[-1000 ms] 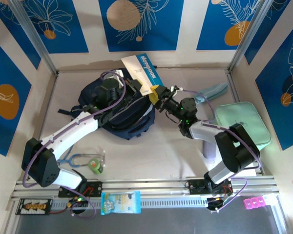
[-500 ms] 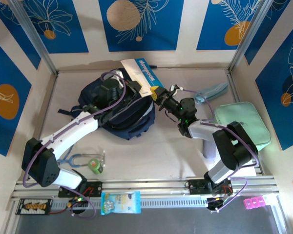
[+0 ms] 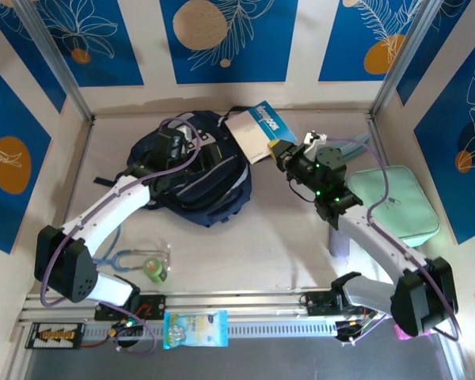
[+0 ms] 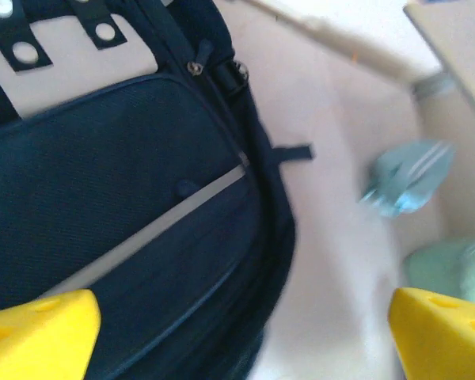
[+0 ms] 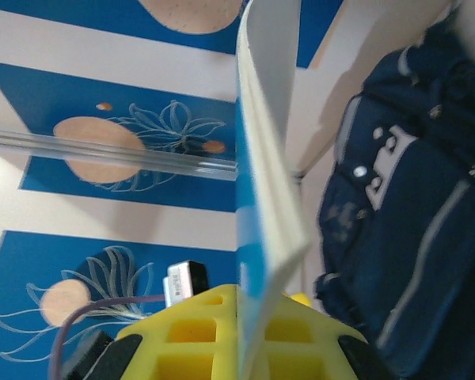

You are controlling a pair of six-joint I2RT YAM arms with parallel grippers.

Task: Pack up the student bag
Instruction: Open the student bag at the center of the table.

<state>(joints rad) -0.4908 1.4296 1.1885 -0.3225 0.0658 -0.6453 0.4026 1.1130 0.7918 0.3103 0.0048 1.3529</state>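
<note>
Seen from above, a pale tabletop (image 3: pixel 261 245) is walled in by white panels with blue leaf-patterned posters.

At the near left lie a blue stethoscope (image 3: pixel 117 258) and, just beside it, a small green roll of tape (image 3: pixel 153 269). The white left arm reaches from the near left corner up and over the student bag (image 3: pixel 198 186). This large navy backpack lies flat at the back of the tabletop, left of centre, and has grey-white trim and dark straps.

The left tool (image 4: pixel 237 336) hangs above the bag. In the left wrist view its yellow fingers (image 4: pixel 39 328) are spread wide, one at each lower corner of the picture. The bag's dark fabric and a grey zip line show between them. Nothing is gripped, and whether the fingers touch the fabric cannot be told.

On the metal rail at the near edge, roughly below the bag, sits a light blue snack packet (image 3: pixel 195 328).

Just right of the bag's upper edge, a thin booklet (image 3: pixel 256 128) with a white cover and a blue band is held tilted above the tabletop, close to the back wall. The right tool (image 3: pixel 284 150) pinches its right-hand end. In the right wrist view the yellow fingers are pressed together on the booklet, which stands edge-on, with the bag off to the right.

Further right, a pale blue pouch (image 3: pixel 350 146) lies near the back right corner. A flat mint-green zip case (image 3: pixel 392 206) rests along the right side of the tabletop, beside the right arm.
</note>
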